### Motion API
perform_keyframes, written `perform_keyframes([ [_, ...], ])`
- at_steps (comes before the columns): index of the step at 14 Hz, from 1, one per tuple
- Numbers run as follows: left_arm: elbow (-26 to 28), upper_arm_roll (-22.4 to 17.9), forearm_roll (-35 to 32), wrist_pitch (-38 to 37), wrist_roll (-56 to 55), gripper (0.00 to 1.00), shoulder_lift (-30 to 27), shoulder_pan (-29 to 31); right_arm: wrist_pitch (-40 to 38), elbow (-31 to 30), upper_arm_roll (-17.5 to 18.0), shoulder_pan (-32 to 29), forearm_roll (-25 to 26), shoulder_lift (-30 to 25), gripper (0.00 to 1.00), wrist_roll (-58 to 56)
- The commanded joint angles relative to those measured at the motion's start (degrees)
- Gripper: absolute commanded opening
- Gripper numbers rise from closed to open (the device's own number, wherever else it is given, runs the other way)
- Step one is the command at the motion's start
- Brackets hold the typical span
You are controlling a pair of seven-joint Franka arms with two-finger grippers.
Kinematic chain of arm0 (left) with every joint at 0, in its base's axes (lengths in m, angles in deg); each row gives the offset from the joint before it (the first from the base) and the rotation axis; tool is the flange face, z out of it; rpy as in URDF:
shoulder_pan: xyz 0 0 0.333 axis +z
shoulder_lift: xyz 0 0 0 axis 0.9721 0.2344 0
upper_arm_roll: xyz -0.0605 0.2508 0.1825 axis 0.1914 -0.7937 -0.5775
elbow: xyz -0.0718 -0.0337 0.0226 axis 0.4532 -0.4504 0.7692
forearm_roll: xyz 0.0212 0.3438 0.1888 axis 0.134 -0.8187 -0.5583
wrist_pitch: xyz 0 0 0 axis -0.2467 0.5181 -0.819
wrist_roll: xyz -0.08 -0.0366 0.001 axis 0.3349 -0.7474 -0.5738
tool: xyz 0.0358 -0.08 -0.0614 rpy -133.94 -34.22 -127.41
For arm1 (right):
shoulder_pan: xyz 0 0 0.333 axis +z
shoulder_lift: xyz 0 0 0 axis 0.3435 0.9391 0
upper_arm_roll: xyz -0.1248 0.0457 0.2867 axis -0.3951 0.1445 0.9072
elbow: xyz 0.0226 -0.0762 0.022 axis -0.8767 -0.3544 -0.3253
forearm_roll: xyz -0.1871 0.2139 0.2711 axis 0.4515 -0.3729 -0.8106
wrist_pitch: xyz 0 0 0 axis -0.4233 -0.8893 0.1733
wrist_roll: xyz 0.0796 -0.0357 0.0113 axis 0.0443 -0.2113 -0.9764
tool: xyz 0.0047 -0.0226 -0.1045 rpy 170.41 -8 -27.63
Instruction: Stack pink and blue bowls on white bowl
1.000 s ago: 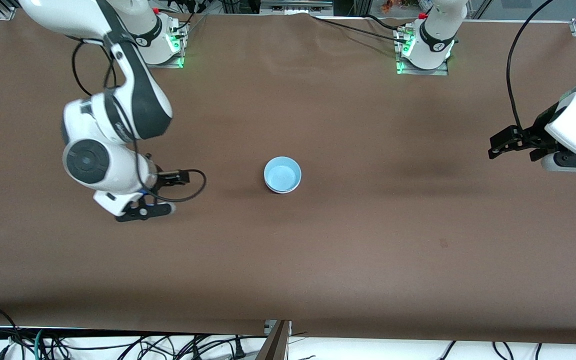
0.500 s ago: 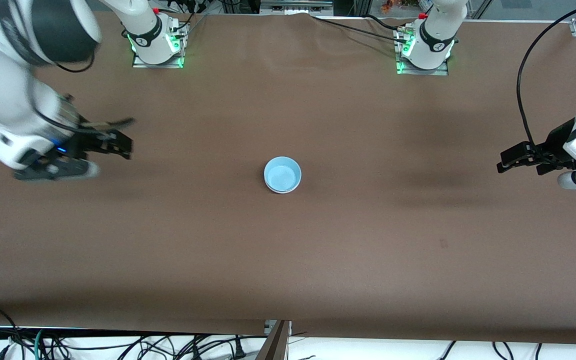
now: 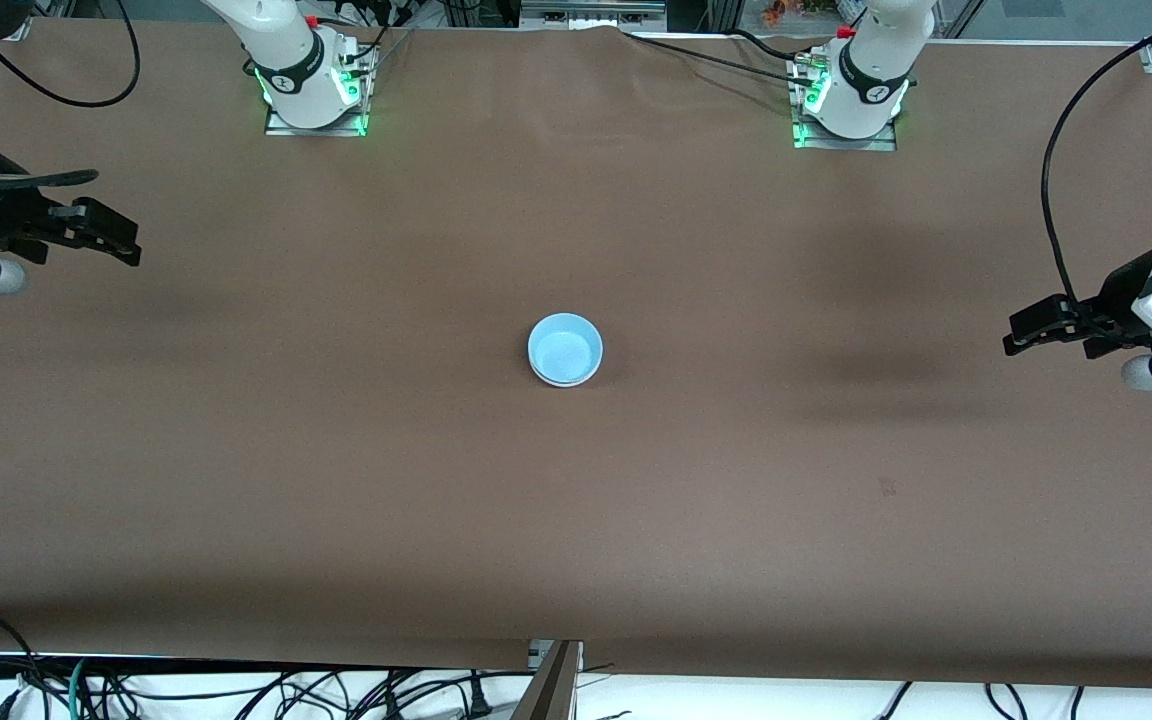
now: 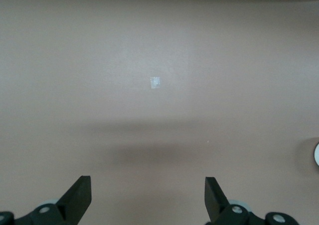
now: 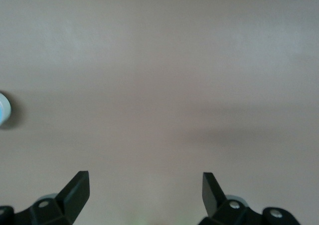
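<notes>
One bowl stack is sitting mid-surface, both end effectors empty.
The blue bowl (image 3: 565,349) is showing on top, a pale rim beneath it. Left end effector (image 3: 1026,332) and right end effector (image 3: 108,236) are hanging wide open, well apart from the stack. Stacking seems finished; avoid nudging it.

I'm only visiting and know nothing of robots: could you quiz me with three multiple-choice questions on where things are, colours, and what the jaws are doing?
1. Where is the stack of bowls?
A. mid-table
B. beside a robot base
C. in a gripper

2. What colour is the top bowl?
A. pink
B. blue
C. green

3. How are the left gripper and right gripper?
A. both holding bowls
B. one shut
C. both open, holding nothing

Answers: 1 A, it stands alone mid-table; 2 B, its inside shows sky blue; 3 C, both wrist views show spread jaws over bare table.
</notes>
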Motion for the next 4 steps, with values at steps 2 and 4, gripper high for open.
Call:
perform_keyframes([
  [2,-3.8,-0.1,-2.3,-0.7,1.1,1.0,2.6,-0.7,-3.1,-1.3,0.4,-0.7,0.7,-1.5,1.0,-1.0],
  [4,-4.5,-0.2,-2.3,-0.7,1.1,1.0,3.2,-0.5,-3.4,-1.3,0.4,-0.6,0.7,-1.3,1.0,-0.7],
])
